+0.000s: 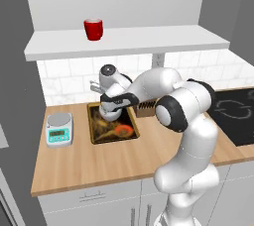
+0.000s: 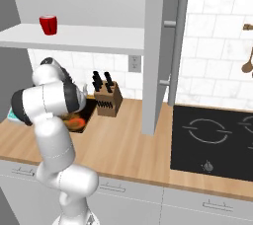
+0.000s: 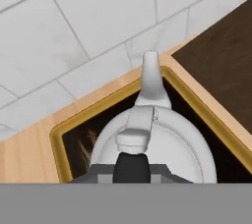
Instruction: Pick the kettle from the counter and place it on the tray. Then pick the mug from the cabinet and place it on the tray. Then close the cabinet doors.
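One pincer [image 3: 132,169], clenched on the kettle [image 3: 157,144] handle, hangs straight above it; the kettle sits inside the tray [image 3: 59,134] at its back end, spout toward the wall

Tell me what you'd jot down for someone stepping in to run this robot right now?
Gripper: shut on the kettle by its handle, over the far end of the tray.
Mug: on the cabinet shelf, untouched.
Cabinet door: open.
Done: kettle brought from the counter to the tray; can't tell if it rests there yet.
Left: release kettle, move mug to tray, close doors.
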Available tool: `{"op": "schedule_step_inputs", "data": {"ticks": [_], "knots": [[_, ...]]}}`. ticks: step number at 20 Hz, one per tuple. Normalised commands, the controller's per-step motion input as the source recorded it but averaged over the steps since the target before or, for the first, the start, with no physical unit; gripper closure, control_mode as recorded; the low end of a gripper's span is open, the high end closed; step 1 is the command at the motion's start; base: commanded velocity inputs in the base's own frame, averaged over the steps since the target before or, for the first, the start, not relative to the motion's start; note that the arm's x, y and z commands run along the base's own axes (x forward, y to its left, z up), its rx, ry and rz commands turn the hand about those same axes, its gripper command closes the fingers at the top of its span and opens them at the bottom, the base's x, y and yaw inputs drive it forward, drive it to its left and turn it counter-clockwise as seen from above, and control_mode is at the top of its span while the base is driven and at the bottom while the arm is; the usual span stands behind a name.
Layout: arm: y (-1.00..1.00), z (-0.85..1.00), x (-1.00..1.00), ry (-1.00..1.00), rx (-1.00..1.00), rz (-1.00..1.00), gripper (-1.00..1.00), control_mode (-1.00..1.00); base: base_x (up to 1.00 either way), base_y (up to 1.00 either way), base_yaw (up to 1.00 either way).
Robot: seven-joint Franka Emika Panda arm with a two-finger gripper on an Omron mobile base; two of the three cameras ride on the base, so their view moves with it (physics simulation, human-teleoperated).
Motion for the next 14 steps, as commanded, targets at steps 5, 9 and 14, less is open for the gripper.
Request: {"op": "schedule_step_inputs", "data": {"ticks": [5, 9, 14], "knots": [[-0.07, -0.14, 0.0, 0.02, 0.0, 0.0, -1.0, -1.0, 0.0, 0.0, 0.0], [0.0, -0.11, 0.0, 0.0, -0.03, 0.0, -1.0, -1.0, 0.0, 0.0, 0.0], [0.0, -0.02, 0.0, -0.02, -0.03, 0.04, -1.0, -1.0, 0.0, 0.0, 0.0]]}}
